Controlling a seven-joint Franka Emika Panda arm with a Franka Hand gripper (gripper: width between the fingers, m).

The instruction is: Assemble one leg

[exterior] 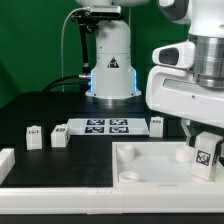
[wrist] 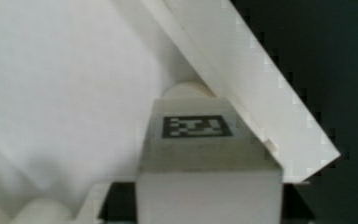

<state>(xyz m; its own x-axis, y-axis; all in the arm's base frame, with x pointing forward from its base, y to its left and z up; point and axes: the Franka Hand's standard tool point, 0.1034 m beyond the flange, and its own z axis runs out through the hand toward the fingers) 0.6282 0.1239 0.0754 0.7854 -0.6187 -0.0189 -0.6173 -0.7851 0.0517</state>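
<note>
Leg (exterior: 206,155) is a small white peg with a black-and-white tag on its side. It is held in the hand (exterior: 204,142) at the exterior view's right. The hand is pinching the leg between its two fingers, and the big white arm above hides most of them.

The leg hangs at the corner of the slab (exterior: 150,172) on the exterior view's right. The slab is a big white square that lies flat on the dark worktop (exterior: 40,105), with a round hole at its near corner. I cannot tell if the leg touches the slab.

In the wrist view the leg (wrist: 202,165) stands in the middle with its tag facing the camera. The white slab (wrist: 69,90) fills the space behind it, and its slanted edge runs close by the top of the leg.

Three more legs stand on the worktop. Two (exterior: 33,137) (exterior: 58,136) are side by side at the exterior view's left. One (exterior: 157,123) is just beside the marker board (exterior: 105,126), which lies flat behind the slab.
</note>
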